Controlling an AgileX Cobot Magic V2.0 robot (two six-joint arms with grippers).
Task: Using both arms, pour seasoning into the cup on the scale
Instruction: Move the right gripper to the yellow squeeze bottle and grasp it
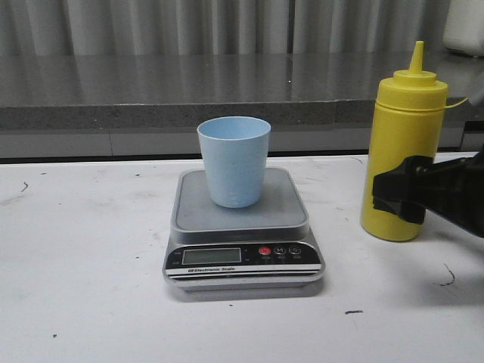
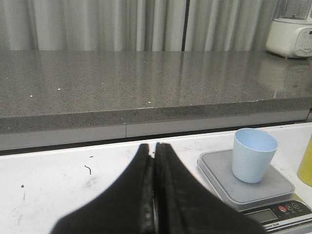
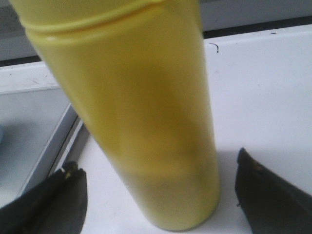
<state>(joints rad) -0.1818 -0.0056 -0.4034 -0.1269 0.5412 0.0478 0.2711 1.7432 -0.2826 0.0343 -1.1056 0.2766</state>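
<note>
upright on the scale (image 1: 242,219), a pale blue cup (image 1: 234,162) shows an empty interior; right hand (image 3: 156,195) gapes around the yellow squeeze bottle (image 1: 403,155), left hand (image 2: 154,195) closed, holding nothing.

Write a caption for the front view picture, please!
Right gripper open around the yellow seasoning bottle, beside the blue cup standing on the scale.

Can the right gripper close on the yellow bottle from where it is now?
Probably yes. The right gripper is open, a finger on each side of the seasoning bottle, which stands upright on the table beside the scale; nothing lies between.
</note>
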